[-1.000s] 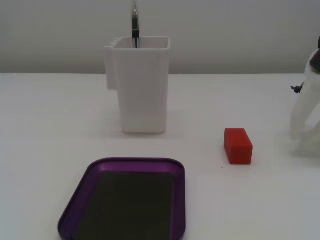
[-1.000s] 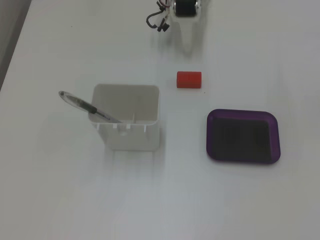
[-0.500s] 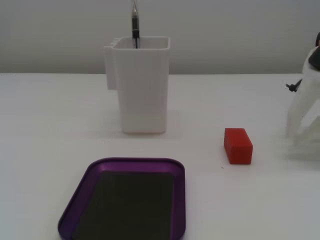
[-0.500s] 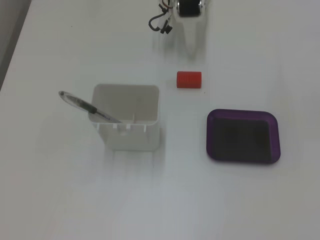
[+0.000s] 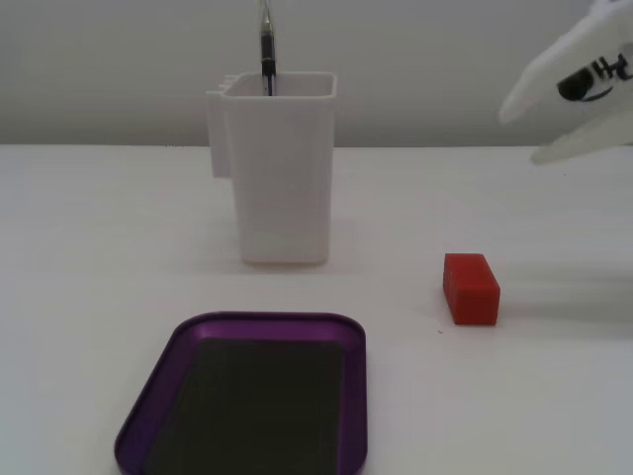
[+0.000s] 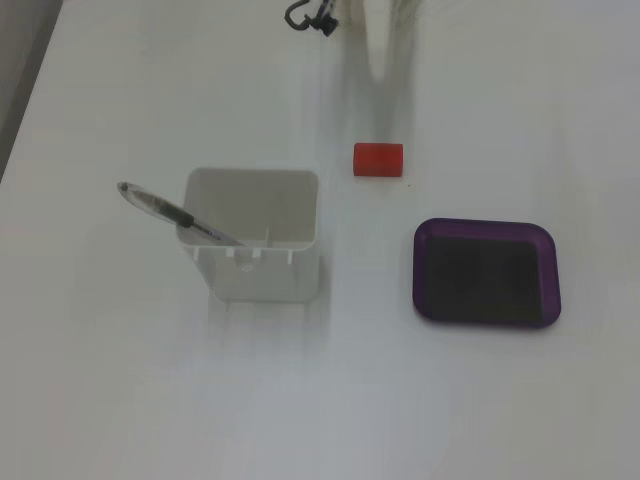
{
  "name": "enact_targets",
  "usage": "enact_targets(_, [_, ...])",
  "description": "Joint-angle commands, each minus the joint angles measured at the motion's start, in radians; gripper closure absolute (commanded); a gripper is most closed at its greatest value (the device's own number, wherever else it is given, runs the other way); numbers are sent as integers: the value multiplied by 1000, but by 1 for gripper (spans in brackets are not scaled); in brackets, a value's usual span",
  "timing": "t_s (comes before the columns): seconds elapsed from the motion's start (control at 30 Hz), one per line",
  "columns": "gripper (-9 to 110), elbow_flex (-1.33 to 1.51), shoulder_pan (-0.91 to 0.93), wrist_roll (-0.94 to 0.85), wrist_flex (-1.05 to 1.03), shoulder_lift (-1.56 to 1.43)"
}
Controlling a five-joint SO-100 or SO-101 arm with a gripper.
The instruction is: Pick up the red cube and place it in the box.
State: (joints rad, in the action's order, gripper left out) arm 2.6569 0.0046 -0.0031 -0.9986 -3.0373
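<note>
Red cube (image 5: 471,288) flat on white desk (image 5: 109,228), well apart from tool (image 5: 524,134), which hangs raised at upper right of this fixed view. Tool white, blurred, two fingers spread apart, nothing between them. In another fixed view only a pale smear of tool (image 6: 385,60) above cube (image 6: 378,159); spread not readable there.

Cube bright red, oblong, small beside tray.

Purple tray (image 5: 148,406), low rim, dark floor, near front edge, left of cube, apart from it (image 6: 432,232). Tall white container (image 5: 280,188) behind tray, pen (image 5: 265,45) standing in it (image 6: 160,207). Nothing lying between cube and tray.
</note>
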Motion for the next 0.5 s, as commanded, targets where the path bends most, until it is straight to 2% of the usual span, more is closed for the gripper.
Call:
enact_targets(0.0, [87, -187, -2, -5, -34, 284])
enact_targets(0.23, [75, -554, -5, -6, -183, 856])
enact_targets(0.47, [71, -819, -5, -8, -225, 1247])
